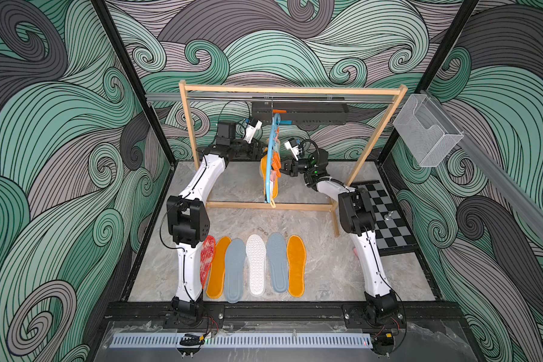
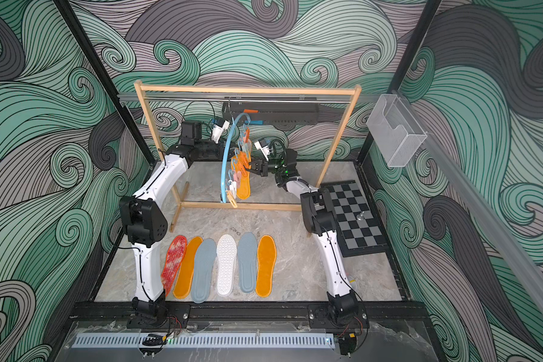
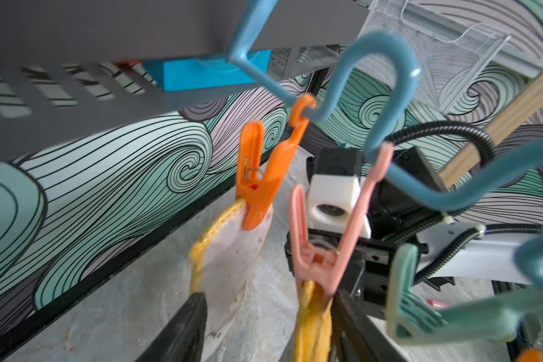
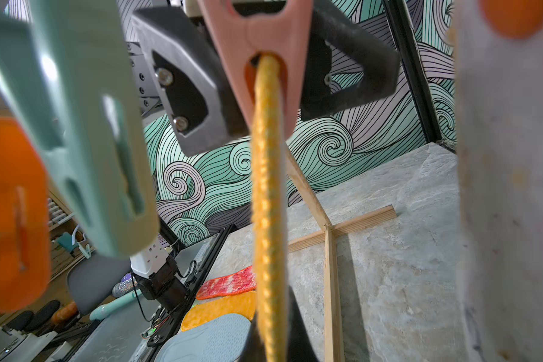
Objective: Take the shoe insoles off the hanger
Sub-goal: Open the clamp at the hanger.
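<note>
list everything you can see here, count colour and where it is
table insoles: 6, red-white, orange, grey-blue, white, grey-blue, orange; row at front of table
hung orange insole: 1, orange, in pink clip
hung grey insole: 1, pale grey, in orange clip
hanger: 1, light blue, on rack rod
other clips: several, pale green, orange, white; along hanger
rack: 1, wood, table back
black box: 1, black, behind rack top
chessboard: 1, black-grey, table right
metal peg: 1, silver, on chessboard
mesh basket: 1, white, right wall
table: 1, grey marble
arms: 2, white-black, left arm, right arm
left hand: 1, black, open around pink clip
right hand: 1, black, shut on hung orange insole
</note>
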